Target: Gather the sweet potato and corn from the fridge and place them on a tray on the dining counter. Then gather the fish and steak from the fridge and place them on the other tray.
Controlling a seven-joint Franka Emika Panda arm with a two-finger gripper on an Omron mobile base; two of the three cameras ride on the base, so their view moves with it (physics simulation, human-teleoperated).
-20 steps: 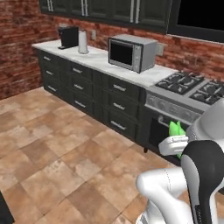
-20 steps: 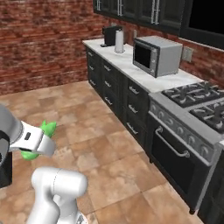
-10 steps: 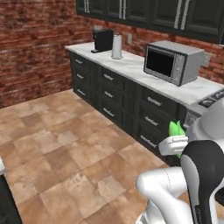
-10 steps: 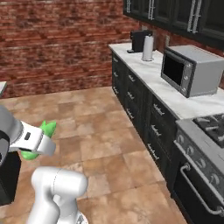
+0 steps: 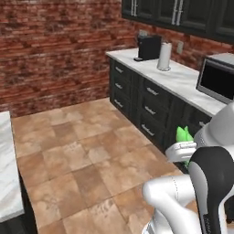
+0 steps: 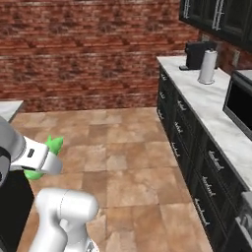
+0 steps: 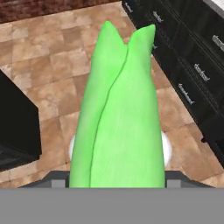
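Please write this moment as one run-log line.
phase: carrying | gripper: shut on corn | surroundings: tile floor, black cabinets | dining counter: edge visible, not reached

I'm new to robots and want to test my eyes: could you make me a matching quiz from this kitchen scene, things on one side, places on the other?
Things:
1. corn
2. paper towel roll
3. microwave
4. coffee machine

Places:
A. far end of the counter, by the brick wall
B. held in the tool
C. near end of the counter, closest to the robot
D. upright on the counter, just next to the coffee machine

Pairs: 1-B, 2-D, 3-C, 4-A
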